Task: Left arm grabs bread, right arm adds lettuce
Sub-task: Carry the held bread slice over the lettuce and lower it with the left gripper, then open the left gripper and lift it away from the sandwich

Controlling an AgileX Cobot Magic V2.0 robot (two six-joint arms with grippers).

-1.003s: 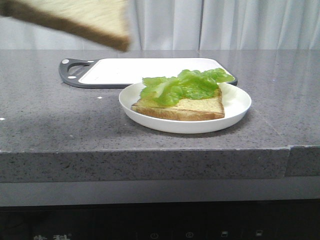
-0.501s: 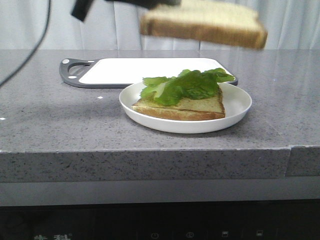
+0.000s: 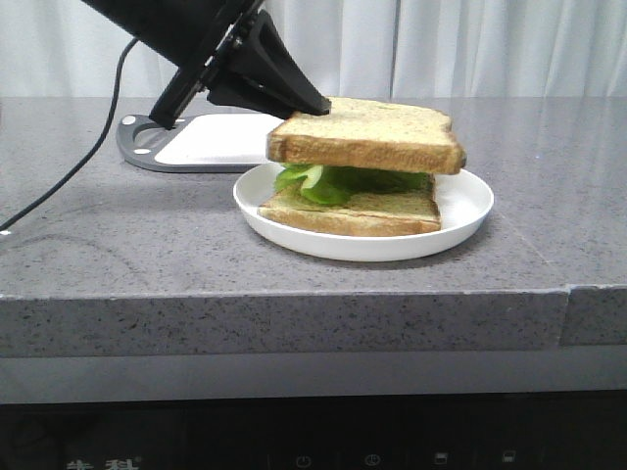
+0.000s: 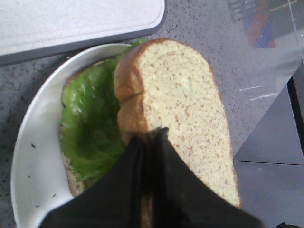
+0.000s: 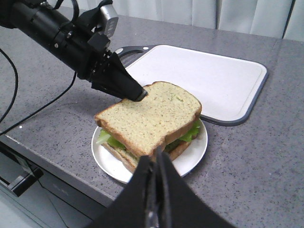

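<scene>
The left gripper (image 3: 318, 103) pinches one edge of the bread (image 3: 367, 135), holding the slice level on the lettuce (image 3: 338, 180). That leaf lies on a lower slice (image 3: 353, 211) in a white plate (image 3: 468, 211) on the grey bench (image 3: 118, 245). The right gripper (image 5: 154, 164) hangs above, pressed together on nothing.
</scene>
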